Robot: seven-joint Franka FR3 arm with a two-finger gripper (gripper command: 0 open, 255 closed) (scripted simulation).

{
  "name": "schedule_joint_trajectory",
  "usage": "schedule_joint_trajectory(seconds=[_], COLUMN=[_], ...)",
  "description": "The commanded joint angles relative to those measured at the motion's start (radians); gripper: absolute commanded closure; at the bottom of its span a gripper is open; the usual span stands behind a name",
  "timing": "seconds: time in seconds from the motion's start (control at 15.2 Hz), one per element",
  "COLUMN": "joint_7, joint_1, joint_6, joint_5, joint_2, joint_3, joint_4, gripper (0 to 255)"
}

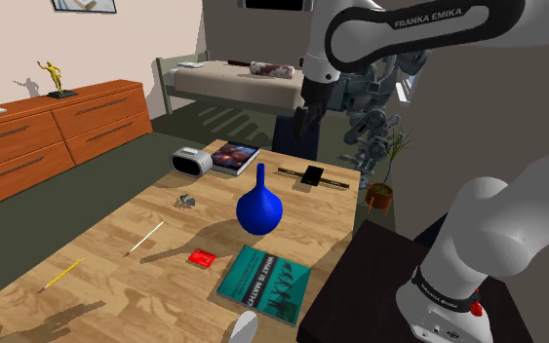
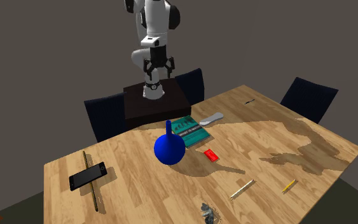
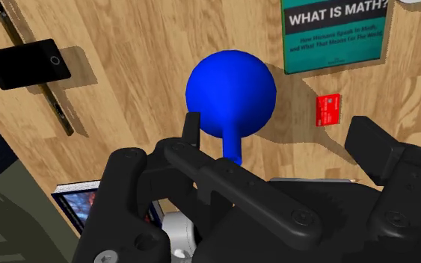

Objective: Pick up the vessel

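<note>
The vessel is a blue vase (image 1: 259, 209) with a round body and a thin neck, standing upright near the middle of the wooden table (image 1: 116, 248). From the second exterior view the vase (image 2: 169, 149) stands in front of the stand. My gripper (image 1: 306, 117) hangs high above the vase. Its fingers stand apart in the second exterior view (image 2: 159, 65). In the wrist view the gripper (image 3: 280, 128) is open with nothing in it, and the vase (image 3: 231, 90) lies far below, its neck close to one finger (image 3: 192, 125).
A teal book (image 1: 265, 283) and a red card (image 1: 201, 258) lie near the vase. A black phone (image 1: 313, 174) on a thin ruler, a grey clock radio (image 1: 191, 161), a dark-covered book (image 1: 235, 156), keys (image 1: 185, 201), a pen (image 1: 144, 239) and a pencil (image 1: 62, 275) lie around.
</note>
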Motion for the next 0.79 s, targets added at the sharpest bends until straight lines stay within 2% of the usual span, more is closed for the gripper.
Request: schedule_joint_trajectory(seconds=[0.0, 0.73], joint_7=[-0.004, -0.036], joint_1=[0.0, 0.004], joint_6=[0.064, 0.308], joint_5=[0.004, 0.046], joint_2=[0.066, 0.466], joint_3=[-0.005, -0.023], joint_4=[0.006, 0.171], gripper=[0, 0])
